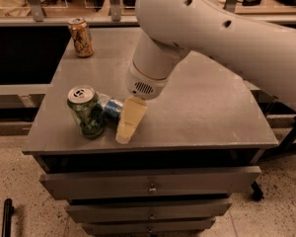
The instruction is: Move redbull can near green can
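Observation:
The green can [87,113], mottled green with a silver top, stands near the front left of the grey table [202,112] and leans slightly. The redbull can [111,108], blue and silver, lies on its side just right of the green can, touching or nearly touching it. My gripper [124,131] hangs from the big white arm [212,28], right beside the redbull can on its right, reaching down to the table top near the front edge. Part of the redbull can is hidden behind the green can and the gripper.
An orange-brown can [81,37] stands at the table's back left corner. The table has drawers [150,181] below its front edge. A dark shelf and railing run behind the table. A speckled floor lies below.

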`<state>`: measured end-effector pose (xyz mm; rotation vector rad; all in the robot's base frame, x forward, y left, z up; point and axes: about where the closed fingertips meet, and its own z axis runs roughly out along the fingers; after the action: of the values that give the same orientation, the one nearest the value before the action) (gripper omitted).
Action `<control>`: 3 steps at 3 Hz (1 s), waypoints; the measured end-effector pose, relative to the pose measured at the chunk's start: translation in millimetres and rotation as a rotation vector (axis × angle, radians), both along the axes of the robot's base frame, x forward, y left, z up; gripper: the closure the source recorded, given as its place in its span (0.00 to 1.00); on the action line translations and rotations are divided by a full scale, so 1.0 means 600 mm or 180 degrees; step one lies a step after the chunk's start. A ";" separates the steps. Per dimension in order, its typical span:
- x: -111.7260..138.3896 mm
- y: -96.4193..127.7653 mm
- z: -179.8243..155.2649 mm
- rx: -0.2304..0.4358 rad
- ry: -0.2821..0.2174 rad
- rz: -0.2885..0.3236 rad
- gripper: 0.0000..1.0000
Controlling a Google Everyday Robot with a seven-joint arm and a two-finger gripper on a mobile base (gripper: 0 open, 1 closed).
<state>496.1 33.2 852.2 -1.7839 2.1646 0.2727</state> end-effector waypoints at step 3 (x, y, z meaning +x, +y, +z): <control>-0.027 -0.109 0.083 0.1042 -0.0509 0.0101 0.00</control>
<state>480.2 -32.3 902.1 -1.5980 1.8599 0.4475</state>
